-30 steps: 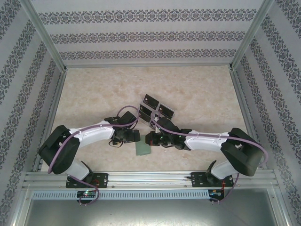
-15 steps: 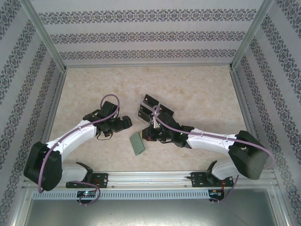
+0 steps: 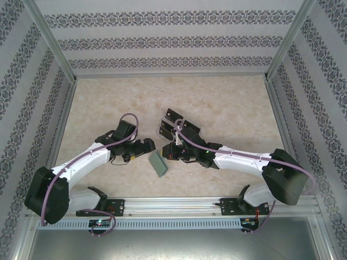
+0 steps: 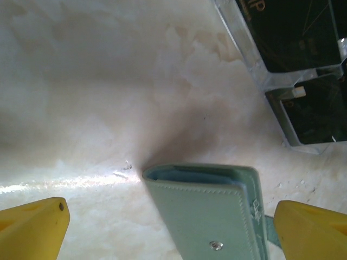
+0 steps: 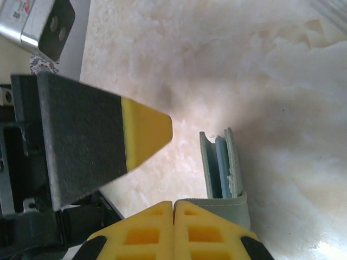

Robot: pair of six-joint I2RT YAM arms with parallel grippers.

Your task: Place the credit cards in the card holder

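Observation:
The grey-green card holder (image 3: 159, 163) is held up over the table's front centre, between the two grippers. Its stitched cover and snap (image 4: 216, 245) show in the left wrist view. My left gripper (image 3: 146, 147) is open, and the card holder (image 4: 206, 206) sits between its yellow fingertips (image 4: 32, 227) without touching them. My right gripper (image 5: 173, 227) is shut. The holder's tab (image 5: 230, 208) runs out from under its fingers to the layered edge (image 5: 219, 162); I cannot tell if it is pinched. Black credit cards (image 4: 295, 32) rest in a clear tray (image 3: 179, 125).
The clear plastic tray (image 4: 271, 81) stands just behind the grippers, close to the right wrist. Aluminium frame rails (image 3: 173, 203) run along the front edge, and patterned walls close in the sides and back. Open marble tabletop (image 3: 217, 103) lies behind the tray.
The left gripper let go of the card holder, opened wider, drew back left, then came near again. The right gripper moved left and the holder shifted left and tilted.

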